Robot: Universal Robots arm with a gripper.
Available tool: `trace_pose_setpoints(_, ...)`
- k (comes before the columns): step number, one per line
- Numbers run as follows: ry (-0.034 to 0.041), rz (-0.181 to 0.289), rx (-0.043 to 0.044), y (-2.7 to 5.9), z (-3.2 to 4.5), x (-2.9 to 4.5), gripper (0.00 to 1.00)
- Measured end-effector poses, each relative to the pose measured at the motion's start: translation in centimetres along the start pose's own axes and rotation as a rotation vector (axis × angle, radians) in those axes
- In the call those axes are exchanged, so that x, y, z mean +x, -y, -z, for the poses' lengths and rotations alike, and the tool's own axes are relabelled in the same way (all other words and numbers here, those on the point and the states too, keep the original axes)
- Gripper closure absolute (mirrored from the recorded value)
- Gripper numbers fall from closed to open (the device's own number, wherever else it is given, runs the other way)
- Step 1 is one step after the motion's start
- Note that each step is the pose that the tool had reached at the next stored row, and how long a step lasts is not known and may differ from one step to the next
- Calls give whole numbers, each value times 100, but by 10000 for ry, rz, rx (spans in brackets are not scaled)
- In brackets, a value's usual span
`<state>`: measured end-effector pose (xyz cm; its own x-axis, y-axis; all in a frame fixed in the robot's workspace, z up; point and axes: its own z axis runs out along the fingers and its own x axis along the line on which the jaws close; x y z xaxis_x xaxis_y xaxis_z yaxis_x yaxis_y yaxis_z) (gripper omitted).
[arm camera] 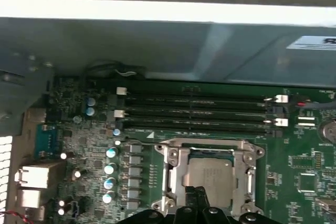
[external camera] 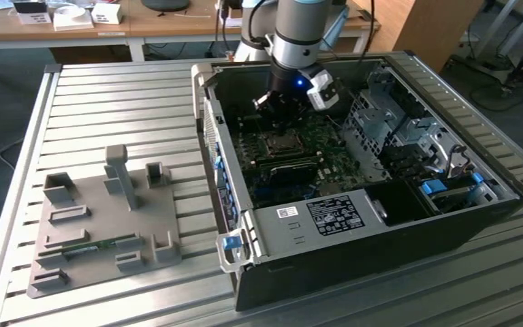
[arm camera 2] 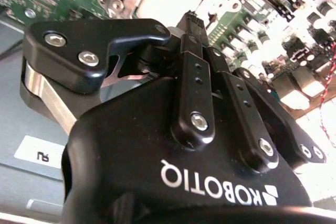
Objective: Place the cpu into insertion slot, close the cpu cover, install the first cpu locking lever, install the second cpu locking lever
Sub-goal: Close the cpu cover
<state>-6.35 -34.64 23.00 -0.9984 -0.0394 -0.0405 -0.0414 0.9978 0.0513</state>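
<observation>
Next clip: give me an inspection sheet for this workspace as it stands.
Surface: slatted metal table, open PC case on it.
Job's things: cpu seated on the motherboard; cover flat over it, cpu showing through its window; latching unclear.
Clutter: grey fixture tray on the exterior view's left of the case.
Tool: inside the case, over the cover's edge.
Cables: red-black wires beside the motherboard.
Surroundings: wooden desk with white boxes behind the table.
</observation>
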Motion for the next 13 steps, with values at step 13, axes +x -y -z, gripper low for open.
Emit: trace_pose_setpoints(13, 66, -249, 13, 0, -75, 102, 89)
